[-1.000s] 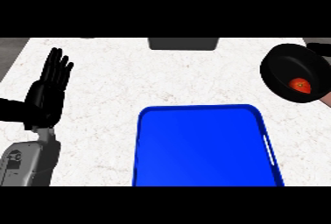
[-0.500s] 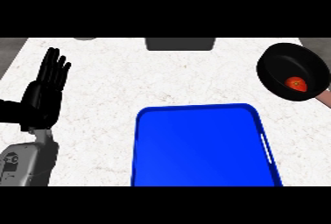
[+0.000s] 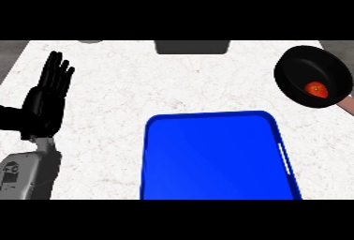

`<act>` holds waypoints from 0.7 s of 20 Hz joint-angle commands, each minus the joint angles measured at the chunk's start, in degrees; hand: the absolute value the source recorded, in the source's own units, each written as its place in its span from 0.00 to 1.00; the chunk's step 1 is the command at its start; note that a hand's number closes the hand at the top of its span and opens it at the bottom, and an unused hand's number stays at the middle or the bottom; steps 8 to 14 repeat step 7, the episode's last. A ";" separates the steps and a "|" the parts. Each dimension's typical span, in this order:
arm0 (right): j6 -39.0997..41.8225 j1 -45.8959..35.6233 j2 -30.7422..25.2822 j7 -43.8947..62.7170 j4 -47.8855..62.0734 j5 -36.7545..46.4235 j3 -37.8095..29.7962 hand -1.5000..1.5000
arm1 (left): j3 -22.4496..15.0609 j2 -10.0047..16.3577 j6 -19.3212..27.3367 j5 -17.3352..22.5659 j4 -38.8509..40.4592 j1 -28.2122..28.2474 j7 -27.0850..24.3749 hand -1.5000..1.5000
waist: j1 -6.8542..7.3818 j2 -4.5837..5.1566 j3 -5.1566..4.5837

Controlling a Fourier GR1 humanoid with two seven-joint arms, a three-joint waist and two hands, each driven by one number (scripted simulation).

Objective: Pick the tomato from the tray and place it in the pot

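You see the tomato (image 3: 317, 88) at the upper right of the frame, lying inside the black pot (image 3: 296, 70). It is small and red and sits toward the pot's lower right side, near the inner wall. The pot rests on the white speckled counter (image 3: 138, 84), close to the right edge of the frame, and a pale handle (image 3: 350, 104) sticks out from its lower right.

The blue tray (image 3: 207, 159) fills the lower middle of the frame, running down to the bottom edge of the scene. Its flat blue floor shows bare, with a raised rim around it. Tray and pot are well apart, the pot up and to the right of the tray's far corner.

Only 1 hand shows. The left hand (image 3: 43, 105) is at the left of the frame, resting with its fingers straight, side by side and pointing up the frame. It holds nothing and touches neither tray nor pot. Its grey forearm (image 3: 27, 176) comes in at the lower left corner.

A dark grey block (image 3: 191, 46) lies at the top middle, cut by the upper edge.
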 commanded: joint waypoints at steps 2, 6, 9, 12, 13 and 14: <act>3.82 6.88 -2.27 -0.73 -3.20 -6.62 -1.83 0.00 | 1.28 0.90 -1.11 1.03 -0.66 -0.25 0.75 0.50 | 0.19 0.05 -0.01; 7.48 16.90 1.35 0.38 -13.60 -9.51 -3.15 0.00 | -0.37 -1.13 0.53 -1.04 -0.37 0.96 -0.75 0.50 | -0.50 -0.11 -0.07; 6.70 15.57 -2.34 -0.87 -8.13 -9.93 -3.49 0.00 | -0.45 -0.14 0.90 -0.82 -2.46 -1.28 4.09 0.50 | 0.05 0.02 -0.01; 6.70 15.57 -2.34 -0.87 -8.13 -9.93 -3.49 0.00 | -0.45 -0.14 0.90 -0.82 -2.46 -1.28 4.09 0.50 | 0.05 0.02 -0.01; 6.70 15.57 -2.34 -0.87 -8.13 -9.93 -3.49 0.00 | -0.45 -0.14 0.90 -0.82 -2.46 -1.28 4.09 0.50 | 0.05 0.02 -0.01; 6.70 15.57 -2.34 -0.87 -8.13 -9.93 -3.49 0.00 | -0.45 -0.14 0.90 -0.82 -2.46 -1.28 4.09 0.50 | 0.05 0.02 -0.01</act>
